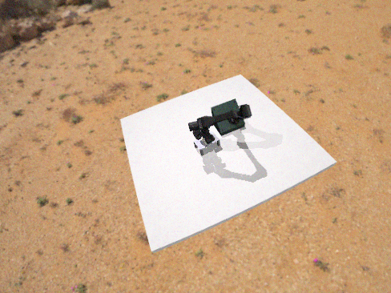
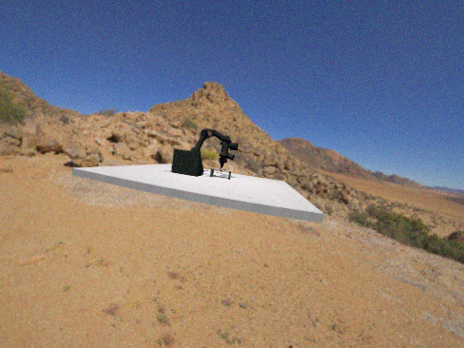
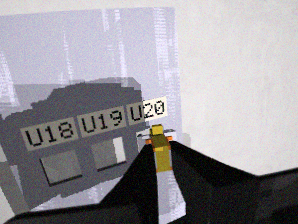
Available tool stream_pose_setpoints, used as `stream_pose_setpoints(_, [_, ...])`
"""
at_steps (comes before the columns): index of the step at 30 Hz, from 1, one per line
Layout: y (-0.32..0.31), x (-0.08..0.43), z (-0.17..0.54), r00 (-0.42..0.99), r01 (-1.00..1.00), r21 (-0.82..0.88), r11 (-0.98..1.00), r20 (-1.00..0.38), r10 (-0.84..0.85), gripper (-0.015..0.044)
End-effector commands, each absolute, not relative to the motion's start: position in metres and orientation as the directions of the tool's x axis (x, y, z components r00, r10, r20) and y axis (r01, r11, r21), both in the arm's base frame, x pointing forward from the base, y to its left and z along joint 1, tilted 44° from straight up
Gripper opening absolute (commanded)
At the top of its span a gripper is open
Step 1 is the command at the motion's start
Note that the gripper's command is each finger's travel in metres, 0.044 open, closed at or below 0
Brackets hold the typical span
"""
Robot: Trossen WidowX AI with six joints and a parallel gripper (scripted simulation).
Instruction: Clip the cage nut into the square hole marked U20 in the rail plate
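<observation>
The black fingers [image 1: 208, 138] [image 2: 222, 162] are almost shut, with just a small gap, and they have hold of 1 cage nut [image 3: 163, 159]. The nut is yellow with bits of orange, and it sits right between the tips. In the wrist view, it is just below the U20 tag [image 3: 147, 110], over the place where that square hole should be. The fingers and the nut hide most of that spot, so I cannot tell if the wings are hooked in.

The rail plate [image 3: 150, 45] [image 1: 201, 149] is under the fingers. Going left from them in the wrist view, there is the U19 tag [image 3: 100, 122] with 1 square hole [image 3: 106, 154] under it, then the U18 tag [image 3: 48, 135] with another square hole [image 3: 61, 167]. A dark shadow lies over both tags.

Farther out, the plate stands up a little on small dark legs over the white surface [image 3: 230, 75] [image 1: 176, 192] [image 2: 257, 191]. Above the fingers is the bent black arm [image 1: 219, 118] [image 2: 211, 133]. It goes back to a dark green box [image 1: 225, 114] [image 2: 186, 163], near the plate. Past the surface is sandy ground [image 1: 80, 248] [image 2: 143, 285].
</observation>
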State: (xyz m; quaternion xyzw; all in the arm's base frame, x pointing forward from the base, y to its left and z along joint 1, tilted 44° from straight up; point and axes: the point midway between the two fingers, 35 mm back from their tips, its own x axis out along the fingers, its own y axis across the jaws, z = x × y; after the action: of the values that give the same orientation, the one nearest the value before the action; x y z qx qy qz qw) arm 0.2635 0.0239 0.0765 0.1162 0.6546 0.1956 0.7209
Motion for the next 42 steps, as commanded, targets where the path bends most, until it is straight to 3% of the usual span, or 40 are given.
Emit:
stream_pose_setpoints(1, [0.0239,0.2638,0.0767,0.07,-0.125,0.414,0.902,-0.903,0.424,0.0023])
stream_pose_setpoints(42, [0.0282,0.2634,0.0783,0.08,-0.118,0.344,0.931,-0.932,0.355,0.0023])
